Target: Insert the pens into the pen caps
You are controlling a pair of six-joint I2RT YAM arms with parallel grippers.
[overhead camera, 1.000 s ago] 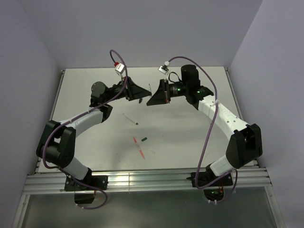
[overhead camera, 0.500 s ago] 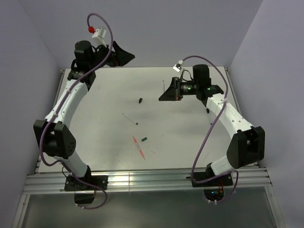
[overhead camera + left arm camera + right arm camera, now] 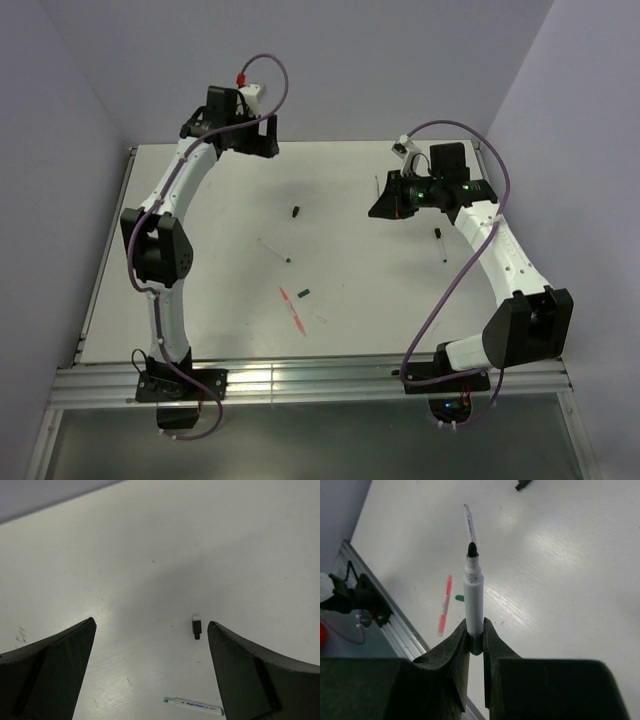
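You have soft, even light from above on the pale bench (image 3: 350, 270), shadows faint in the top view. A broad grey shadow crosses it in the left wrist view; the right wrist view has a bright sheen, the pen (image 3: 473, 587) sharp, the right hand (image 3: 476, 627) dark and soft

black cap (image 3: 196, 628) unobstructed below wide-spread left hand (image 3: 151, 624), whitish pen (image 3: 194, 706) near

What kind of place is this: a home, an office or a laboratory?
Probably a robotics laboratory test cell: a white table boxed in by plain walls, the left arm and right arm bolted to a metal rail at its near edge.
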